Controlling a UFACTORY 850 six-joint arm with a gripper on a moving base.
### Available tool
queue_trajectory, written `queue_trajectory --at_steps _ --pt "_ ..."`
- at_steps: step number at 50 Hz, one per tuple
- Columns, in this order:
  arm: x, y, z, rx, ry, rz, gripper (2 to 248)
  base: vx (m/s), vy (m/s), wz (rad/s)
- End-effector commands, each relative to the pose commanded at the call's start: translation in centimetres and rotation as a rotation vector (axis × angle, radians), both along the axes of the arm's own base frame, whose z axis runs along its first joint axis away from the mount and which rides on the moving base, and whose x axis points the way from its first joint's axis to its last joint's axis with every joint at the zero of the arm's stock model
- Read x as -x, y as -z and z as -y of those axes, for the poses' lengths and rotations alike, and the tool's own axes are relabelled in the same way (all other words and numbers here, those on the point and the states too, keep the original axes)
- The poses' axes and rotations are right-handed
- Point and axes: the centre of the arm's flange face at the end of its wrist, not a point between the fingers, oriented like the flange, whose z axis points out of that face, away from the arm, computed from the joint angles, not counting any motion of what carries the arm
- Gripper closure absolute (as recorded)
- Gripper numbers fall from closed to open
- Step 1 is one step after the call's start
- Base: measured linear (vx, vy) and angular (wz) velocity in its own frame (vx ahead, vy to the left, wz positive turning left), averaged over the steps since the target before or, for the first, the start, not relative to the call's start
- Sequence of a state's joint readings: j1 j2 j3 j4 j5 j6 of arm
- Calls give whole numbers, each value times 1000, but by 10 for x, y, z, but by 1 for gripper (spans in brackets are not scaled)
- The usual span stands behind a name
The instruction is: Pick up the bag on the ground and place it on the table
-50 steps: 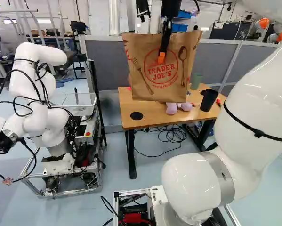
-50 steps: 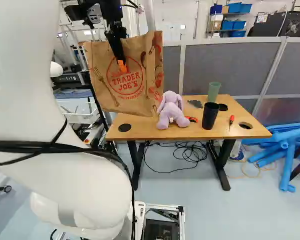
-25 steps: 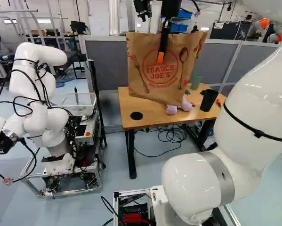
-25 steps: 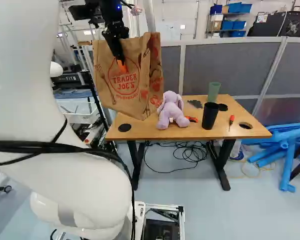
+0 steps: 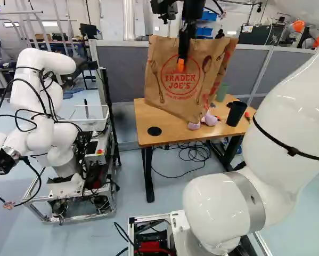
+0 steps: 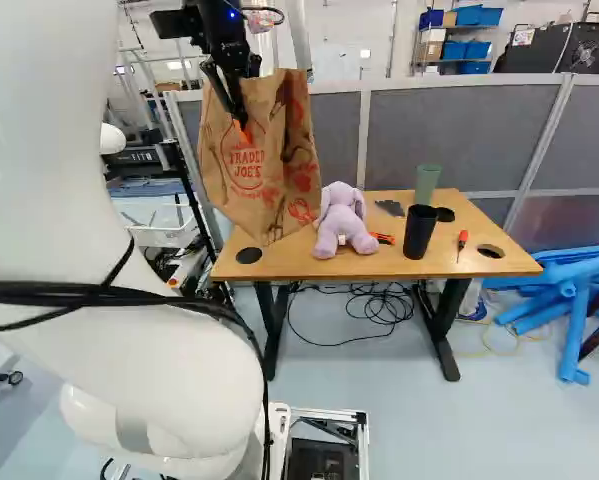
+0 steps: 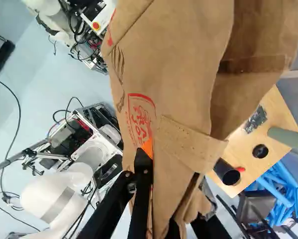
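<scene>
My gripper [image 5: 181, 66] is shut on the upper part of the brown paper bag [image 5: 175, 88], one orange-tipped finger lying on its printed face. In the wrist view the gripper [image 7: 153, 154] pinches the bag [image 7: 188, 64] by a side near its folded rim; the other fingertip is hidden by paper. The bag hangs tilted, a bottom corner lowest, in front of the left part of the wooden table [image 6: 309, 266] in the right base view. Whether that corner touches the tabletop I cannot tell.
On the table are a purple plush toy [image 6: 341, 222], black cup [image 6: 419, 232], green cup [image 6: 427, 183], red screwdriver [image 6: 462, 241] and red cutter [image 6: 382, 238]. Grey partitions [image 6: 459, 135] stand behind. Another robot [image 5: 42, 106] stands at the left of the left base view.
The gripper has turned with the bag, showing more of the bag's side. The bag has shifted right in the right base view, its bottom corner now lower. The base has stayed put.
</scene>
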State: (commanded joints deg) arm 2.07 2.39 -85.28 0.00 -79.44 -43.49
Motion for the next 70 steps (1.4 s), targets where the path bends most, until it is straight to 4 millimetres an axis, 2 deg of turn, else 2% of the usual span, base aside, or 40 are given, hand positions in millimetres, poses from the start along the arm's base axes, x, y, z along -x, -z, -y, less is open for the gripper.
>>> queue_trajectory --at_steps 70 --pt "0 0 0 -105 728 -4 229 0 0 0"
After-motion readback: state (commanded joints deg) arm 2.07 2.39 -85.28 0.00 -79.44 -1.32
